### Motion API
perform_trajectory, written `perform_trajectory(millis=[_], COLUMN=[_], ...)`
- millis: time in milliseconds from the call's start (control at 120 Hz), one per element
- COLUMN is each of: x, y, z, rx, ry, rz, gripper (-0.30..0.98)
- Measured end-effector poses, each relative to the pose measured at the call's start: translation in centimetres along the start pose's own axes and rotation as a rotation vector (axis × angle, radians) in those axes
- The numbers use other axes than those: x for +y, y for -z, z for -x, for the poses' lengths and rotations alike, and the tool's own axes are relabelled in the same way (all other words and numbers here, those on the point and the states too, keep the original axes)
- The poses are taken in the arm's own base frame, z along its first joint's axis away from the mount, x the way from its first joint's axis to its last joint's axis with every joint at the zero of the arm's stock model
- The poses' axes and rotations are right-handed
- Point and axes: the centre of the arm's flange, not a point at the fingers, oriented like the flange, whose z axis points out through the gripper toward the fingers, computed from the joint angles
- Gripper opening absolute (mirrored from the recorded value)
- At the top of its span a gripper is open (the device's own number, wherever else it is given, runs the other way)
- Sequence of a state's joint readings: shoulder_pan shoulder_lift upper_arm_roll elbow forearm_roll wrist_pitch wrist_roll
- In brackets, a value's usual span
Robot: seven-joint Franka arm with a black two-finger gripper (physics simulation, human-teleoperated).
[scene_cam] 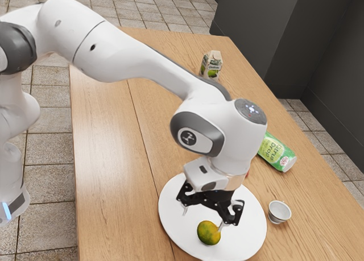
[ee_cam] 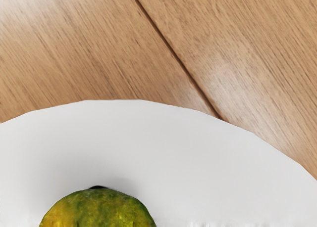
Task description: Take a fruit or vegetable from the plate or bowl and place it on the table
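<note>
Gripper (scene_cam: 202, 220) is over the plate (scene_cam: 170, 207), pointing down, fingers spread well apart w/ nothing clamped btwn them. Fruit, green w/ yellow-orange patches (scene_cam: 209, 232), sits on the plate, low under the hand & v. near the finger toward the ext. view's right; can't tell if they touch. Wrist view has the fruit's rounded top close to the hand, w/ a small dark bit at its edge, plus bare white plate & its rim, then wood w/ a dark seam. Plate's flat on the wood table (scene_cam: 105, 170). Bit of red (scene_cam: 247, 174) pokes out behind the hand, ID unclear. Off the plate, toward the ext. view's right: small pale cup (scene_cam: 279, 212), upright, near the rim; green can (scene_cam: 277, 152) on its side, label approx. "Citrus Drop". Carton (scene_cam: 211, 65) w/ green pic stands upright, well apart from the plate, up toward the table's far end.
</note>
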State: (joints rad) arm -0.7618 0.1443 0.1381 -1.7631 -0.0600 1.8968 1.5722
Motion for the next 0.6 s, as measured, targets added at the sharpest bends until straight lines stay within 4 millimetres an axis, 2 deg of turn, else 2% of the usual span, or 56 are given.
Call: perform_trajectory(millis=[358, 600], x=[-1.2, -1.7], y=[-2.0, -3.4], z=[-0.1, 1.2], rx=[-0.012, -0.015], ry=[-0.038, -0.03], rz=[-0.021, -0.013], gripper=[0.69, 0.69])
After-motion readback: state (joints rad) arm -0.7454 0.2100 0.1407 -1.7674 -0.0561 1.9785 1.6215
